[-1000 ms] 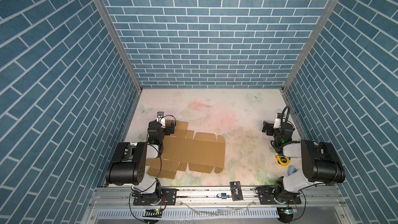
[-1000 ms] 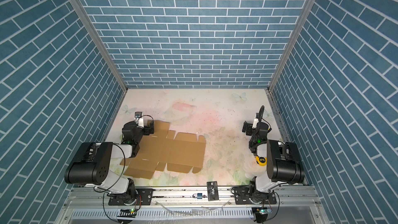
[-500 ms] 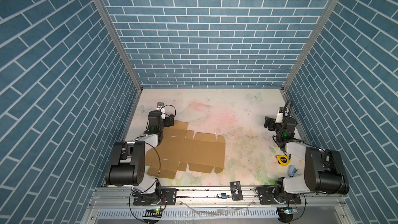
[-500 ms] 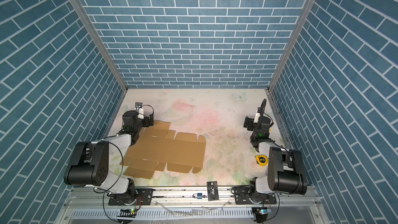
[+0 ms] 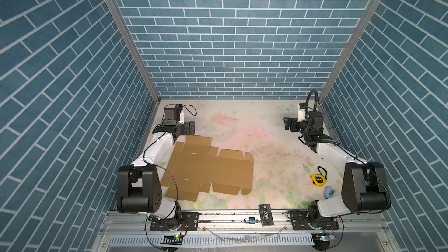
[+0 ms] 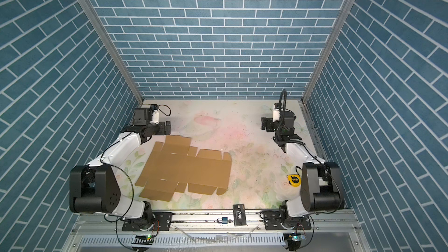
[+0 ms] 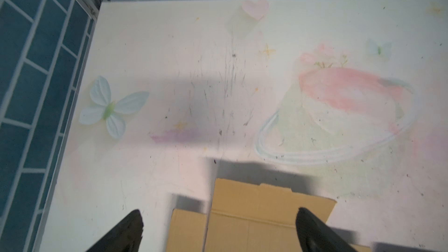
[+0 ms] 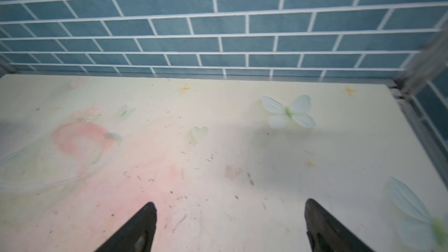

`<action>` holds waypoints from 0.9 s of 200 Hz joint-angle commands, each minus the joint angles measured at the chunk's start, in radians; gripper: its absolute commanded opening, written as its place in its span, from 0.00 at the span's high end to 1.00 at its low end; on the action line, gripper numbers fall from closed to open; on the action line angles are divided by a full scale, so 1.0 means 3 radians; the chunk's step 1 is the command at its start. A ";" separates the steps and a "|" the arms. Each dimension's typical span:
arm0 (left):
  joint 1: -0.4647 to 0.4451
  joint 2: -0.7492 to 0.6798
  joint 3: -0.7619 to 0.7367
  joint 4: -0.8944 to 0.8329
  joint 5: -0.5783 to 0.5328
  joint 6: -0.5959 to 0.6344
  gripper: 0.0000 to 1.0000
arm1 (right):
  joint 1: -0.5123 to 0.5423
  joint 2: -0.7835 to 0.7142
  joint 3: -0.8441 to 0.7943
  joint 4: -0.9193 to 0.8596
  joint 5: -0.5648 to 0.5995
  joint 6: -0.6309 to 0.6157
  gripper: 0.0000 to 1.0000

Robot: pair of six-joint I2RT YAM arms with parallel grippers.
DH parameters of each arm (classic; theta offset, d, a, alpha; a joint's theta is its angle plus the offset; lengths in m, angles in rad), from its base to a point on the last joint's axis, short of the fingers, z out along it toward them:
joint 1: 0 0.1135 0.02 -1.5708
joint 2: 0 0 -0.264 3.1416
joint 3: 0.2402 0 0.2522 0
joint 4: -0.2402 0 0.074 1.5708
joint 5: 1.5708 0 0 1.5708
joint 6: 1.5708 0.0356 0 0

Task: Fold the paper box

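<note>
Left of centre on the floral mat (image 5: 266, 127), found the paper box (image 5: 208, 170) lying flat and unfolded, far flap near the left gripper (image 5: 191, 128), jaws wide and empty. Saw the right gripper (image 5: 288, 124) well apart by the far right corner, likewise spread wide, holding nothing. Judged the likely failure as sliding the thin sheet or creasing off a score line, through lifting one flap with nothing pinning the panel.

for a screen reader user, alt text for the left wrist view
The open left gripper hovers above an end flap of the tan paper box, holding nothing. Beyond, a pastel table with a printed butterfly meets blue brick walls.
</note>
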 commanded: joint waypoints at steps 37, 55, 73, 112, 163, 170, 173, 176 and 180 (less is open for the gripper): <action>0.0257 -0.0382 -0.0282 -0.0096 0.0245 -0.0037 0.00 | 0.0637 0.0774 0.0784 -0.0515 -0.0421 -0.0089 0.06; 0.0301 -0.0389 -0.0324 -0.0052 0.0192 -0.0061 0.01 | 0.0802 0.0971 0.0973 -0.0501 -0.0585 -0.0022 0.07; 0.0301 -0.0387 -0.0384 0.0001 0.0220 -0.0061 0.01 | 0.0953 0.1203 0.1167 -0.0486 -0.0701 0.0056 0.07; 0.0301 -0.0393 -0.0401 0.0032 0.0295 -0.0100 0.00 | 0.1251 0.1678 0.1609 -0.0509 -0.1030 0.0241 0.09; 0.0312 -0.0416 -0.0415 0.0064 0.0282 -0.0096 0.00 | 0.1565 0.2288 0.2164 -0.0574 -0.1392 0.0433 0.11; 0.0315 -0.0412 -0.0423 0.0078 0.0283 -0.0089 0.00 | 0.1612 0.2378 0.2235 -0.0550 -0.1429 0.0477 0.12; 0.0316 -0.0413 -0.0426 0.0078 0.0281 -0.0087 0.00 | 0.1627 0.2408 0.2268 -0.0547 -0.1443 0.0497 0.12; 0.0316 -0.0413 -0.0423 0.0069 0.0275 -0.0088 0.00 | 0.1643 0.2442 0.2297 -0.0546 -0.1461 0.0513 0.12; 0.0316 -0.0412 -0.0409 0.0058 0.0273 -0.0088 0.00 | 0.1664 0.2488 0.2338 -0.0547 -0.1482 0.0545 0.12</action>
